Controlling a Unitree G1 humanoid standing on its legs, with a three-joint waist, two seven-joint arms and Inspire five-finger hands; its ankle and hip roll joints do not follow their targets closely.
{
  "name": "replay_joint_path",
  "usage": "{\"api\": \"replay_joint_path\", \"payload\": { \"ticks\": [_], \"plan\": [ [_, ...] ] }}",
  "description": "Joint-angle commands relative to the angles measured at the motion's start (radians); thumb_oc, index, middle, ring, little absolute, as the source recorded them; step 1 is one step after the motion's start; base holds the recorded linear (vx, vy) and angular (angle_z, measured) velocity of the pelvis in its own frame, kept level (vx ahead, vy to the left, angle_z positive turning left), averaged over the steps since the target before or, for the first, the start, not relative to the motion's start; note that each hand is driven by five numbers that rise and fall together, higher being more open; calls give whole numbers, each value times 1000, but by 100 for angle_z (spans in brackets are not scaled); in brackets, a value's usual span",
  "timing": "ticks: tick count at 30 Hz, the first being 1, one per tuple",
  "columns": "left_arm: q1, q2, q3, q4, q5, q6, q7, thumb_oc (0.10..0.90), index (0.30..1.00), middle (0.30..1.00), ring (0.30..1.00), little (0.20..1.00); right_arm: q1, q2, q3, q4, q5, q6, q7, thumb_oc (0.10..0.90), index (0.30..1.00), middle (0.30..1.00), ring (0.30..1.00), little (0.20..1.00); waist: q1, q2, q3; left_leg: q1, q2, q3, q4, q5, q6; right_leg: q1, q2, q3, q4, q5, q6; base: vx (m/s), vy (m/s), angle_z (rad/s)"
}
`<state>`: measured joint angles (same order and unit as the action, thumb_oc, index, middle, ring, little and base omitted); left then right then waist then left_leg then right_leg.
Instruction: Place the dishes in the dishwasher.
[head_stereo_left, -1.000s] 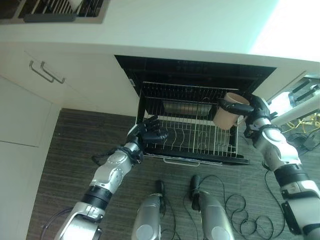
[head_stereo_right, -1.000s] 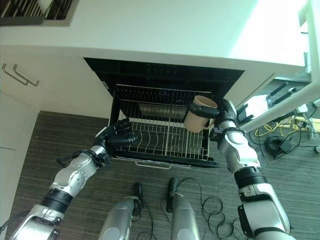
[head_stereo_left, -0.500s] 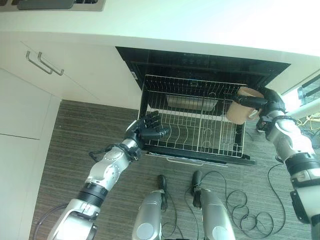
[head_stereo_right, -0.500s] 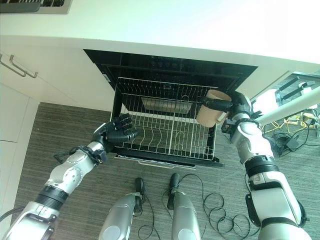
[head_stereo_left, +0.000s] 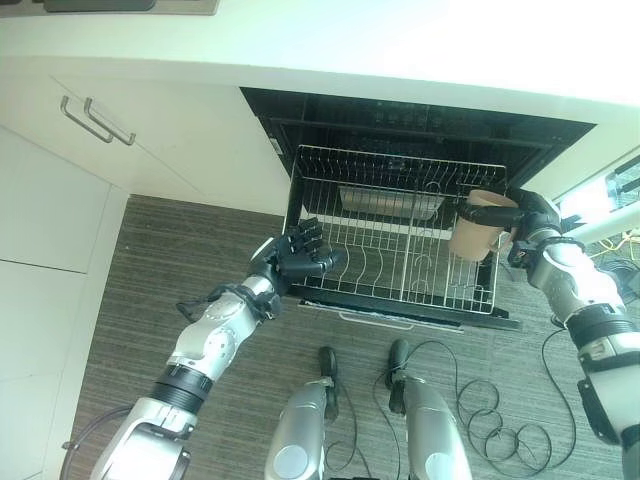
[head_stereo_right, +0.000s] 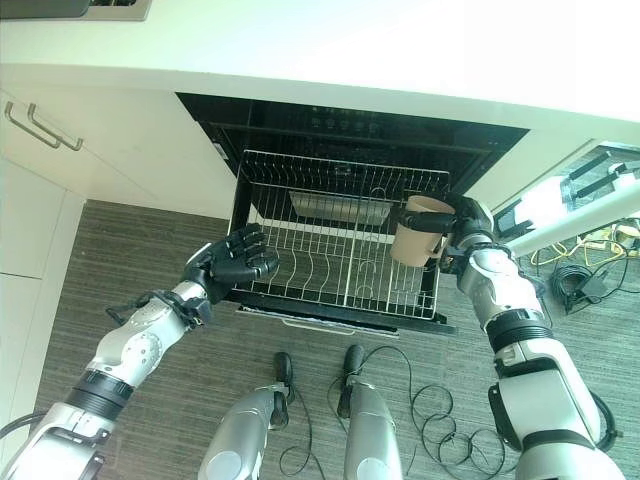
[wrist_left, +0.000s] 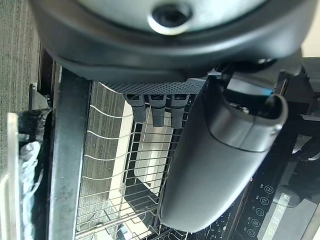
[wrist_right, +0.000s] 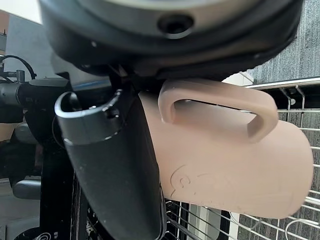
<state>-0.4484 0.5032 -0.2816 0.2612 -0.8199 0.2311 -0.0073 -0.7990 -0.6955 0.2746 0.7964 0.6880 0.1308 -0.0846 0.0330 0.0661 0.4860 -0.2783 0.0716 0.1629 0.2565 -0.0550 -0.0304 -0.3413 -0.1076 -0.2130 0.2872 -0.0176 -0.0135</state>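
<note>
A beige mug (head_stereo_left: 476, 224) with a handle (wrist_right: 220, 102) hangs upright over the right end of the pulled-out wire rack (head_stereo_left: 390, 250) of the dishwasher (head_stereo_left: 420, 130). My right hand (head_stereo_left: 532, 216) is shut on the mug (wrist_right: 225, 170), thumb along its side. My left hand (head_stereo_left: 298, 257) hovers at the rack's front left corner, fingers relaxed and holding nothing; its fingers (wrist_left: 152, 107) show above the rack wires. A metal tray (head_stereo_right: 338, 208) lies at the back of the rack.
White countertop (head_stereo_left: 350, 50) runs above the dishwasher. White cabinet doors with metal handles (head_stereo_left: 95, 120) stand to the left. Dark striped floor (head_stereo_left: 150, 270) lies in front. Cables (head_stereo_right: 575, 270) lie at the right.
My right hand has lowered the mug slightly toward the rack's right end. The camera has shifted a little. The left hand stays at the rack's front left corner.
</note>
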Motion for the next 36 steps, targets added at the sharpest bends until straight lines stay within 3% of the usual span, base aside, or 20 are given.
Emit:
{"api": "replay_joint_path", "payload": {
  "ticks": [1,11,12,13,21,30,36],
  "plan": [
    [13,47,-19,-126,-24,-72,-11,800,900,900,900,900,-101,-50,45,-17,-71,-52,13,400,300,300,300,300,23,-3,-58,-30,49,-79,44,-82,-64,36,-88,3,13,-108,126,0,0,0],
    [-2,65,-12,-152,-45,-69,-18,800,900,900,900,900,-142,-48,108,50,-146,-26,37,400,300,300,300,300,33,10,-40,-40,38,-80,44,-83,-59,22,-97,0,13,-98,133,-26,5,0],
    [-3,66,-12,-156,-46,-68,-18,800,900,900,900,900,-144,-45,110,56,-146,-32,29,621,632,632,632,632,34,12,-38,-39,37,-80,44,-83,-58,22,-97,-1,13,-98,133,-39,14,1],
    [-1,66,-10,-158,-45,-72,-21,800,900,900,900,900,-147,-41,109,62,-151,-39,30,800,900,900,900,900,35,14,-37,-38,37,-79,44,-84,-58,23,-98,-2,13,-99,133,-41,20,0],
    [37,74,-2,-192,-42,-86,-24,800,900,900,900,900,-132,-67,89,-35,-162,-96,-7,800,900,900,900,900,30,15,-35,-28,40,-74,44,-88,-59,32,-100,-9,13,-97,136,-34,13,1],
    [97,74,18,-235,-13,-92,-30,800,900,900,900,900,-73,-128,14,-200,-182,-110,-23,800,900,900,900,900,19,-5,-54,-3,56,-64,44,-95,-60,55,-86,-7,13,-109,132,2,-1,0],
    [118,59,21,-245,6,-99,-19,800,900,900,900,900,-17,-123,-50,-306,-164,-102,-56,800,900,900,900,900,5,-15,-72,0,65,-57,44,-96,-60,56,-76,-2,13,-112,128,0,0,0]
  ]
}}
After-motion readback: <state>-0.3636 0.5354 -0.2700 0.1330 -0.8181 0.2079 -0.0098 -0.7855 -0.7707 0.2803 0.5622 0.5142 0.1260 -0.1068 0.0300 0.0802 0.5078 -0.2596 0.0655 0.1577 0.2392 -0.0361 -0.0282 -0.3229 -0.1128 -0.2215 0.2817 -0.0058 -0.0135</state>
